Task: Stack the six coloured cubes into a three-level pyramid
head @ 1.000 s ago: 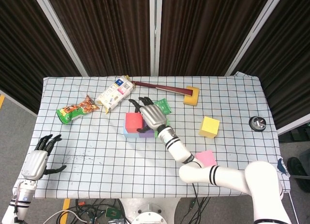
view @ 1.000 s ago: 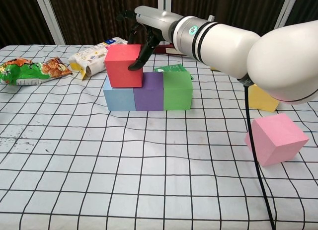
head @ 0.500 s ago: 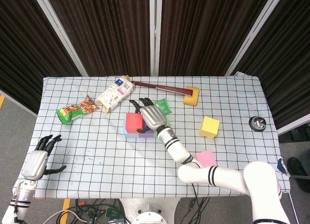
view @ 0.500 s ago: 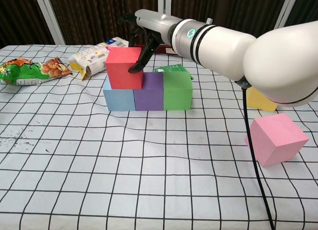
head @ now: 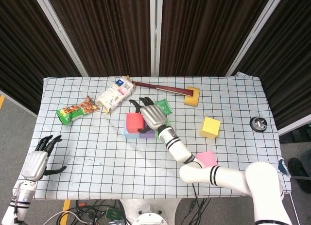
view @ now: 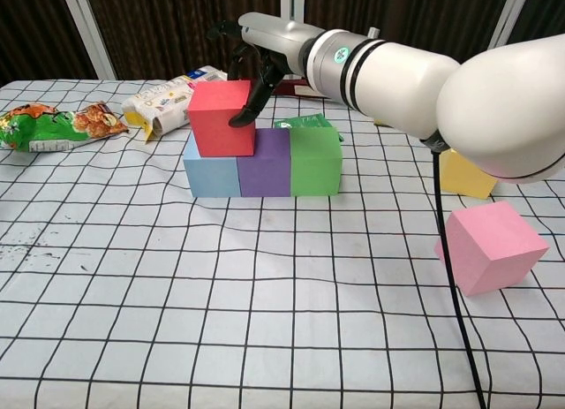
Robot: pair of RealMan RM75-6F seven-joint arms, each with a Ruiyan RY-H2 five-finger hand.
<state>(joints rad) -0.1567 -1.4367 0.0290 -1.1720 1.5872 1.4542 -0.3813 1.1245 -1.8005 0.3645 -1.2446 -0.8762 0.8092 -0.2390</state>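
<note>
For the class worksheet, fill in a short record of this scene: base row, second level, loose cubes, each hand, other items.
base row: blue cube, purple cube, green cube, side by side
second level: red cube, over blue and purple
loose cubes: yellow cube, pink cube
right hand: fingers touching the red cube's right side
left hand: open, near table edge
other items: snack bag, carton, sponge

The tablecloth (view: 221, 321) was white with a black grid. On it the red cube (view: 220, 117) sat on the light blue cube (view: 210, 177), next to the purple cube (view: 265, 162) and the green cube (view: 315, 160). At three o'clock were the yellow cube (head: 210, 127) and the pink cube (view: 490, 246). The curtains (head: 112, 30) were dark brown.
</note>
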